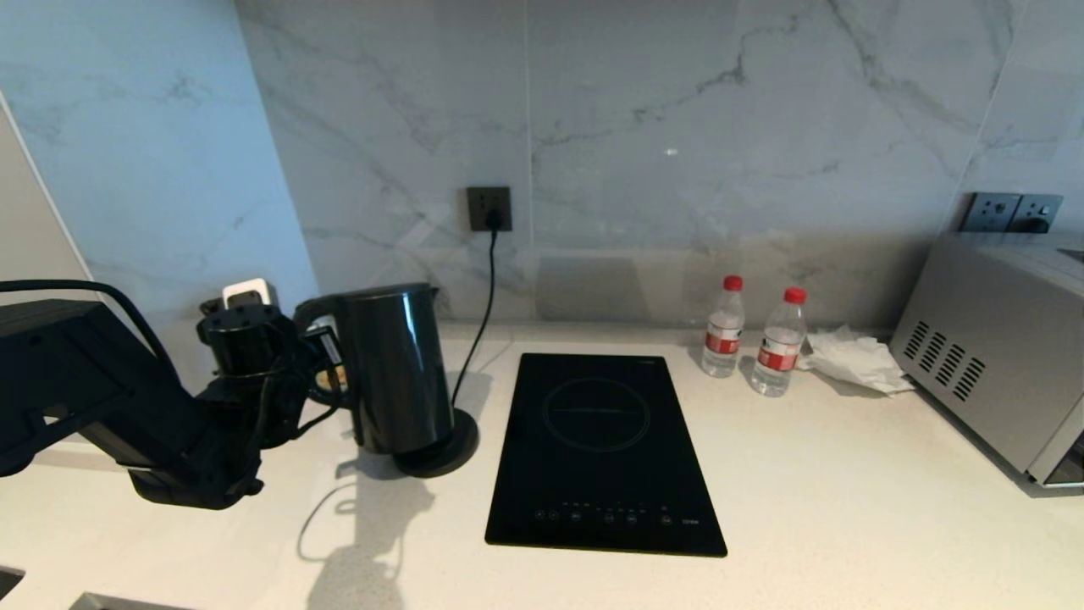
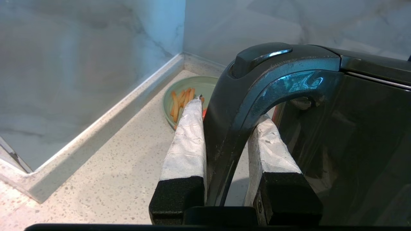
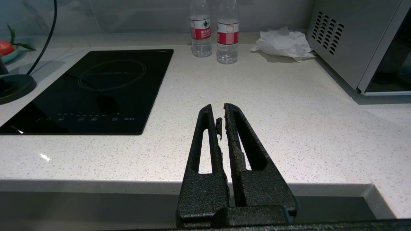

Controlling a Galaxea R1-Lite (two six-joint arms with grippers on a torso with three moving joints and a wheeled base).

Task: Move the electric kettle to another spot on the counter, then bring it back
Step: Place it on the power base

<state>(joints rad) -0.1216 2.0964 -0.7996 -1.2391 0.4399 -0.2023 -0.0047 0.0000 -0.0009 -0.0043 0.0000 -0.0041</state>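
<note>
Carrot-like sticks lie on a green plate [image 2: 199, 86] in the corner beyond our left gripper [image 2: 224, 128], half hidden by one taped finger [image 2: 188, 138]. We clamp the loop handle of the glossy black electric kettle [image 1: 394, 368], which is held up off its round corded base [image 1: 445, 449] on the speckled counter [image 1: 847, 508]. Further right lie the flat black hob [image 1: 605, 453], two clear bottles [image 1: 754, 339], crumpled tissue [image 1: 855, 360] and a vented steel oven [image 1: 995, 347], cut off. Our right gripper [image 3: 223, 110] idles closed and empty.
</note>
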